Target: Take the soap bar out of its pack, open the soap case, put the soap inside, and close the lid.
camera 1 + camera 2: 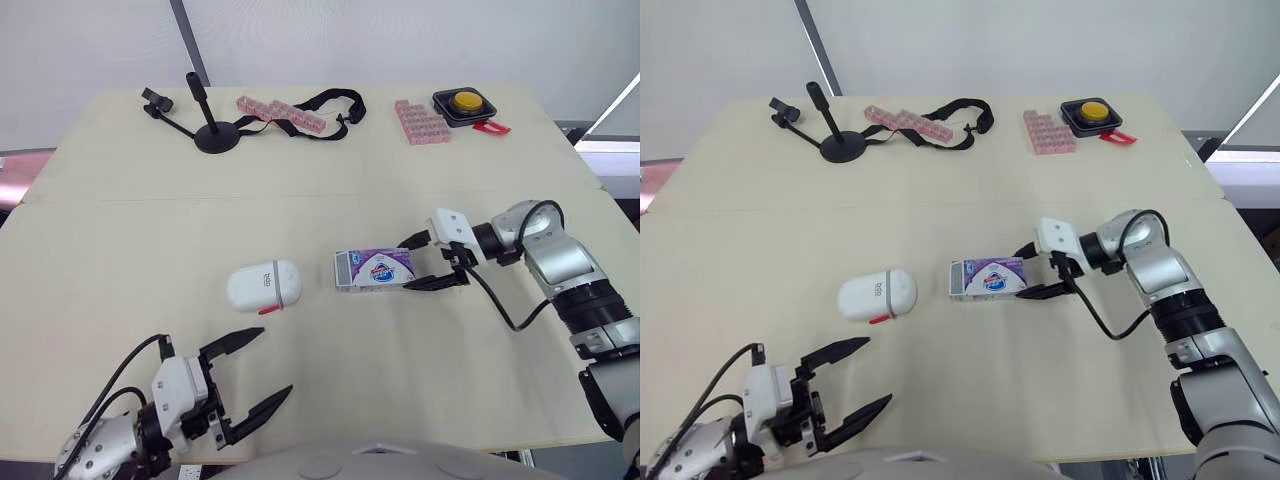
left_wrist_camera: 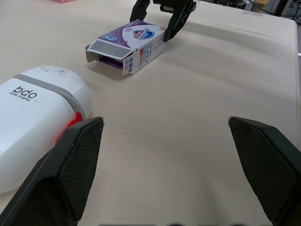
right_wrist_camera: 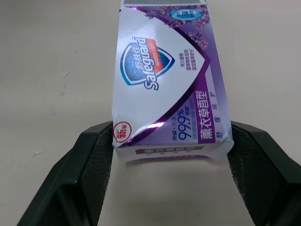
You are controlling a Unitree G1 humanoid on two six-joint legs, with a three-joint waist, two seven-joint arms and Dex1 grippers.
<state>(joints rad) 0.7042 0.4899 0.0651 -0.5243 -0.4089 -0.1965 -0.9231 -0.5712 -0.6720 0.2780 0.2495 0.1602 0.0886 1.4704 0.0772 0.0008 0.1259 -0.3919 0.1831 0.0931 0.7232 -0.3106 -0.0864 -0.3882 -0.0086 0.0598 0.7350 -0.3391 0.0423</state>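
Observation:
The purple soap pack (image 1: 374, 269) lies flat at mid-table, its left end flap open. My right gripper (image 1: 425, 262) straddles the pack's right end. In the right wrist view both fingers (image 3: 89, 174) sit either side of the pack (image 3: 169, 80), but it is not shut on it. The white soap case (image 1: 264, 286), lid closed with a red latch, rests just left of the pack. My left gripper (image 1: 276, 360) hovers open near the table's front edge, below the case. In the left wrist view the case (image 2: 33, 113) sits beside one finger.
At the back of the table (image 1: 120, 250) stand a black stand (image 1: 212, 135), a pink pill organizer (image 1: 280, 113) with a black strap (image 1: 330, 105), another pink organizer (image 1: 420, 122) and a yellow button box (image 1: 465, 103).

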